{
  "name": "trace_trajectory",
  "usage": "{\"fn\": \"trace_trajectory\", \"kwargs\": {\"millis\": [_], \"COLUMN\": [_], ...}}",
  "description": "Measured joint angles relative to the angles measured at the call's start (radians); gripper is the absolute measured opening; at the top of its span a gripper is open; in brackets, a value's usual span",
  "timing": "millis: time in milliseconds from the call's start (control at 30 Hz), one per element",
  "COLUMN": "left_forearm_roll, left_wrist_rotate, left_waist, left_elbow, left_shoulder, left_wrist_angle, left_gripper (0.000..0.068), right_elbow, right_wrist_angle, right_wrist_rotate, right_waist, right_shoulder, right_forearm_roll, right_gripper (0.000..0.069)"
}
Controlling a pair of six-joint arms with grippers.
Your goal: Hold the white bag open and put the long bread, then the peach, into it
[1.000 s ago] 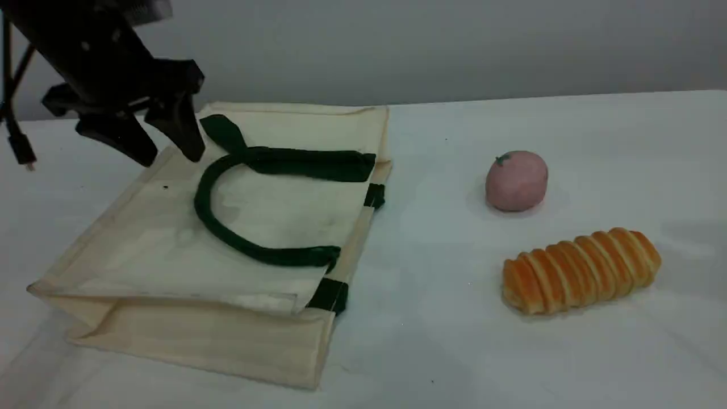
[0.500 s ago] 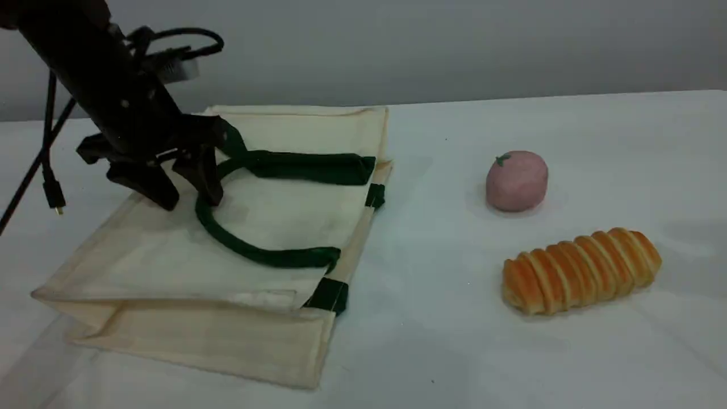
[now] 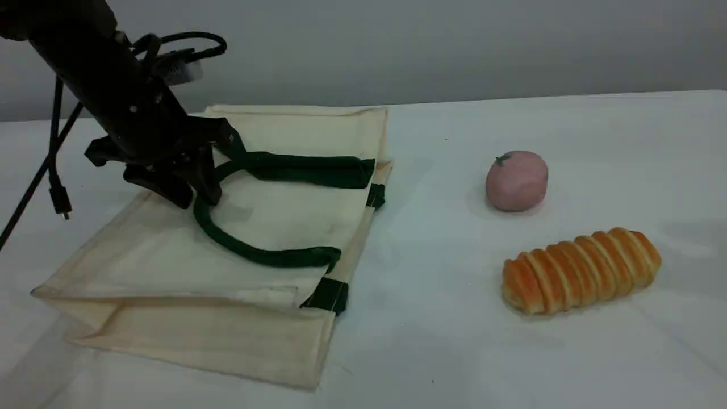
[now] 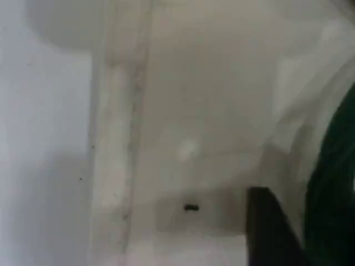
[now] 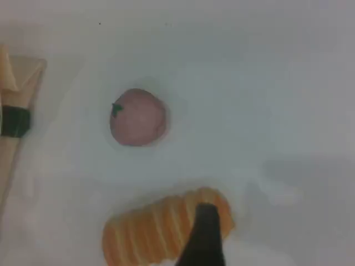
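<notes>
Between left jaws lies bag handle.

Light soft and even, coolish grey cast, no glare off the counter. Faint diffuse shadows pool under the peach and the long bread. Scene view reasonably sharp. Both wrist views blurred, the left one worst, pale and washed.

Blurred close-up of white bag, seam at left, green strap at right edge, dark jaws tip beside it
</notes>
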Motion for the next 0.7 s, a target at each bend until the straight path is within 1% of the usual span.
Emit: {"fn": "trace_trajectory", "kwargs": {"millis": [133, 167, 333, 400, 500, 600, 700], "left_forearm_roll": [-0.001, -0.002, -0.002, -0.002, -0.002, -0.008, -0.032], "left_wrist_rotate": [0.001, 0.001, 0.010, 0.041, 0.096, 0.149, 0.234], "left_waist": [0.000, 0.000, 0.000, 0.000, 0.001, 0.002, 0.002], "left_elbow": [0.000, 0.000, 0.000, -0.012, -0.064, -0.143, -0.229], "left_shoulder": [0.000, 0.000, -0.001, -0.004, -0.007, -0.008, -0.008], "left_wrist_angle": [-0.005, -0.005, -0.005, 0.018, 0.099, 0.216, 0.343], "left_gripper": [0.0125, 0.0106, 0.0101, 0.0101, 0.0101, 0.0101, 0.0101], "right_elbow": [0.000, 0.000, 0.000, 0.000, 0.000, 0.000, 0.000], "right_wrist_angle": [0.000, 0.000, 0.001, 0.001, 0.001, 0.001, 0.002], "right_wrist_rotate": [0.000, 0.000, 0.000, 0.000, 0.000, 0.000, -0.009], "right_waist": [0.000, 0.000, 0.000, 0.000, 0.000, 0.000, 0.000], "right_shoulder": [0.000, 0.000, 0.000, 0.000, 0.000, 0.000, 0.000], "right_forearm_roll": [0.000, 0.000, 0.000, 0.000, 0.000, 0.000, 0.000], "right_gripper": [0.0586, 0.0586, 0.0586, 0.0586, 0.0586, 0.0586, 0.0586]}}
